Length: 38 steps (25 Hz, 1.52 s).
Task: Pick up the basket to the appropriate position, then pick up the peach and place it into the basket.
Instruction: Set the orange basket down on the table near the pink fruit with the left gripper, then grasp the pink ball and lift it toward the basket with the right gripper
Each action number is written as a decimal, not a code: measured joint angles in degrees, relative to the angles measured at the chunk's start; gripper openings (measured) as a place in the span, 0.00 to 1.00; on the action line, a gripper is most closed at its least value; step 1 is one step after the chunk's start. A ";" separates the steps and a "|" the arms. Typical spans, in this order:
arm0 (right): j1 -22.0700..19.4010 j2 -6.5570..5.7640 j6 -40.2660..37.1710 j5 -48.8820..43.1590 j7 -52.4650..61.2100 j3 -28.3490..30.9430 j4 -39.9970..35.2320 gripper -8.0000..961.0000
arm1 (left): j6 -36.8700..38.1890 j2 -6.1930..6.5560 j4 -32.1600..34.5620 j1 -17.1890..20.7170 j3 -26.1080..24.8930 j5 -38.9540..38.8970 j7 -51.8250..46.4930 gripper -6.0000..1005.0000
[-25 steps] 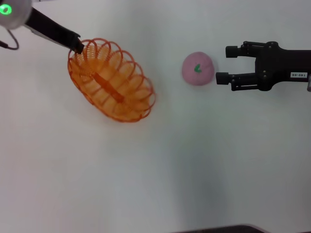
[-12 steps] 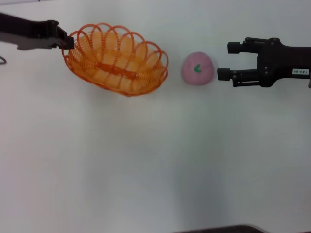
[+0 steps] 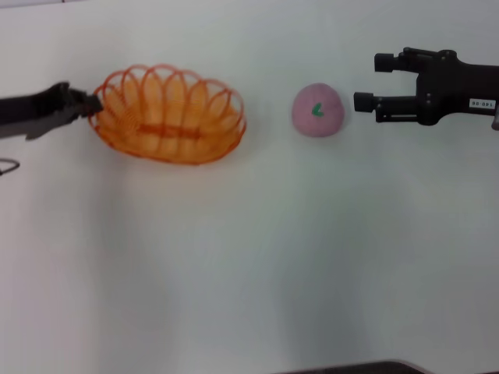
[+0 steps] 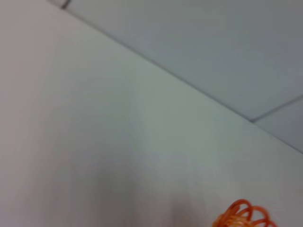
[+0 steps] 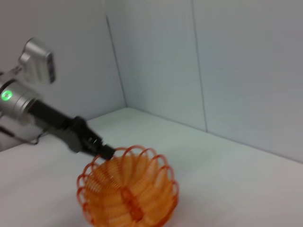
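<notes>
A: From the head we see our left hand (image 3: 92, 104) clamped on the left end of the basket (image 3: 166, 114); the peach (image 3: 317, 110) lies just right of it on the desk (image 3: 249, 257).

B: Our right hand (image 3: 365, 81) hangs spread beside the peach; its wrist shows the grip but no peach; the left wrist catches only rim loops (image 4: 244, 215).

A: Half a second back the basket sat nearer the peach.

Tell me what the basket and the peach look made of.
Basket: thin orange wire, probably coated metal or plastic; looped see-through walls and a solid strip along the bottom. The left pincer grips its rim.
Peach: matte pale pink with no shine and a flat green leaf mark, so likely a soft or foam model, not real fruit. The open right pincer is beside it.
</notes>
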 joint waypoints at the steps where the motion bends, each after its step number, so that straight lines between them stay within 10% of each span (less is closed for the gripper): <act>1: 0.04 0.00 0.20 0.19 -0.01 0.00 0.02 0.92 | -0.64 -0.02 -0.09 0.80 0.43 -0.49 0.03 0.09; 8: 0.44 0.00 0.79 1.57 0.16 -0.02 0.04 0.92 | -0.93 -0.08 -3.91 2.31 0.99 -1.47 1.65 0.11; 16: 0.73 0.00 2.27 3.26 0.83 -0.02 0.35 0.92 | 1.26 0.29 -6.48 2.71 -3.50 -1.86 4.85 0.41; 22: 0.36 0.02 4.11 8.72 4.06 0.11 1.50 0.92 | 5.36 1.07 -4.45 2.45 -11.63 -4.15 15.76 0.62; 27: -0.58 -0.46 7.68 16.52 13.07 0.16 1.30 0.93 | 15.14 0.45 4.96 6.30 -16.14 -9.54 44.52 0.76; 38: 2.67 -7.65 1.50 17.59 32.93 -5.39 -7.03 0.93 | 36.02 0.76 4.28 8.41 -16.73 -3.04 63.93 0.85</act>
